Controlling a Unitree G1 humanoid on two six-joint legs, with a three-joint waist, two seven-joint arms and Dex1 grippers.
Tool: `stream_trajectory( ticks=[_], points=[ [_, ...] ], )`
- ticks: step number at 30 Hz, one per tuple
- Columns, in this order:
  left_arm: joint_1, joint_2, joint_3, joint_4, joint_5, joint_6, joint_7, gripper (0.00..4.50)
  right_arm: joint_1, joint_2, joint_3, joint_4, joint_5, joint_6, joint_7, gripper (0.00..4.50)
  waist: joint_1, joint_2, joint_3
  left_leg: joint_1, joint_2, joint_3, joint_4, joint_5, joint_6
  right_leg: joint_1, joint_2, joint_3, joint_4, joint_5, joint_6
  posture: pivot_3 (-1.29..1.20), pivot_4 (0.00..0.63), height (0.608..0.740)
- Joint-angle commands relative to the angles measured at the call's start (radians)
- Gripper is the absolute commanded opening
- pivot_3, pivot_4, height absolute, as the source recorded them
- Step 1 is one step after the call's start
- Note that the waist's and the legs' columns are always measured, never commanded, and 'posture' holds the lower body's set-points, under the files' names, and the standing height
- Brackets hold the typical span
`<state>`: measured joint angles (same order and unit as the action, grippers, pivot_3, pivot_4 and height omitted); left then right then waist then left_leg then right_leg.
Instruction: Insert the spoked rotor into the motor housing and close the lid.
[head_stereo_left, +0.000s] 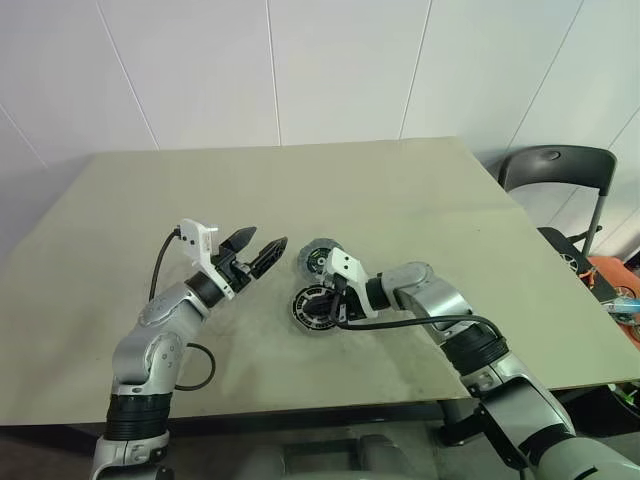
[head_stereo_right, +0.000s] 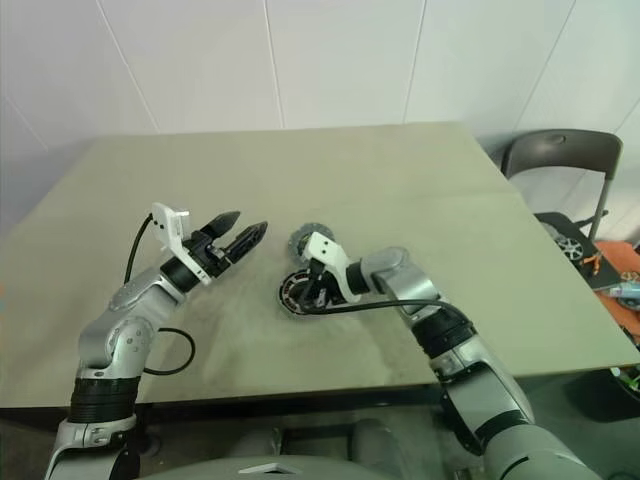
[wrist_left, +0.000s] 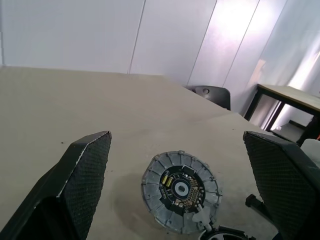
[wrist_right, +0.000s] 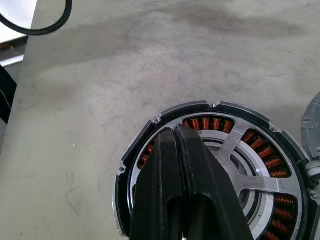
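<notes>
The spoked rotor (wrist_right: 220, 165) was seen sitting in the motor housing on the table (head_stereo_left: 300, 200), silver spokes uppermost and copper windings visible between them. Just beside it, on the side farther from the robot, the open lid (wrist_left: 180, 190) was seen lying with its light-grey ribbed ring and dark centre facing up; whether the two parts touched could not be told. The right gripper (wrist_right: 180, 145) was held over the rotor with its two black fingers pressed together, nothing being clasped between them; the tips were seen above the rotor's inner ring, though contact could not be judged. The left gripper (head_stereo_left: 262, 252) was held above the table to the left of both parts, its fingers (wrist_left: 82, 175) spread wide apart and empty, pointed toward the lid. A black cable (wrist_right: 35, 22) was seen near the table edge.
</notes>
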<state>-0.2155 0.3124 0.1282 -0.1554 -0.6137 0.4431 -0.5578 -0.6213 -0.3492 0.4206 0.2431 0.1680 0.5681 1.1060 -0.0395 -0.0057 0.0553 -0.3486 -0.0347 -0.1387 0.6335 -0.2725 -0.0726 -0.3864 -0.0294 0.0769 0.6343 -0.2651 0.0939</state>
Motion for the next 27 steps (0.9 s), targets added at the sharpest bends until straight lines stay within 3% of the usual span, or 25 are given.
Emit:
stream_trajectory(
  ticks=[1,8,12,16,26,27],
  points=[
    [-0.010,-0.006,-0.002,-0.012,0.014,-0.029,-0.010,4.49,0.018,0.004,-0.044,-0.005,0.053,0.016,0.032,0.00,0.000,0.000,0.000,0.000,0.000,0.000,0.000,0.000,0.000,0.000,0.000,0.000,0.000,0.000,0.000,0.00,0.000,0.740],
    [-0.005,-0.022,0.029,-0.037,-0.052,-0.013,-0.056,4.49,0.002,0.016,-0.162,-0.055,0.197,0.073,0.079,0.00,-0.003,0.000,0.000,-0.004,0.000,0.000,-0.001,0.000,0.000,-0.005,0.000,0.000,0.000,0.001,0.001,0.00,0.000,0.740],
    [0.008,0.008,0.017,-0.027,-0.003,-0.065,-0.096,4.49,-0.004,-0.022,-0.154,-0.063,0.190,0.083,0.101,0.00,-0.003,0.000,0.000,-0.005,0.000,0.000,-0.001,0.000,0.000,-0.006,0.000,0.000,0.000,0.001,0.001,0.00,0.000,0.740],
    [0.045,0.040,0.005,-0.050,0.028,-0.145,-0.168,4.50,-0.009,-0.118,-0.058,-0.060,0.075,0.027,0.125,0.91,-0.002,0.000,0.000,-0.005,0.000,0.000,-0.001,0.000,0.000,-0.005,0.000,0.000,0.000,0.001,0.001,0.00,0.000,0.740],
    [0.090,0.068,0.004,-0.033,0.084,-0.205,-0.183,4.50,-0.056,-0.286,0.030,-0.170,0.007,-0.034,0.293,4.36,0.000,0.000,0.001,-0.005,0.000,0.000,0.000,0.000,0.000,-0.005,0.000,0.000,-0.001,0.001,0.001,0.00,0.000,0.740],
    [0.089,0.064,0.002,-0.033,0.086,-0.206,-0.181,4.50,-0.062,-0.288,0.042,-0.172,-0.004,-0.049,0.304,4.45,0.001,0.000,0.000,-0.005,0.000,0.000,0.000,0.000,0.000,-0.005,0.000,0.000,-0.001,0.001,0.001,0.00,0.000,0.740]
  ],
)
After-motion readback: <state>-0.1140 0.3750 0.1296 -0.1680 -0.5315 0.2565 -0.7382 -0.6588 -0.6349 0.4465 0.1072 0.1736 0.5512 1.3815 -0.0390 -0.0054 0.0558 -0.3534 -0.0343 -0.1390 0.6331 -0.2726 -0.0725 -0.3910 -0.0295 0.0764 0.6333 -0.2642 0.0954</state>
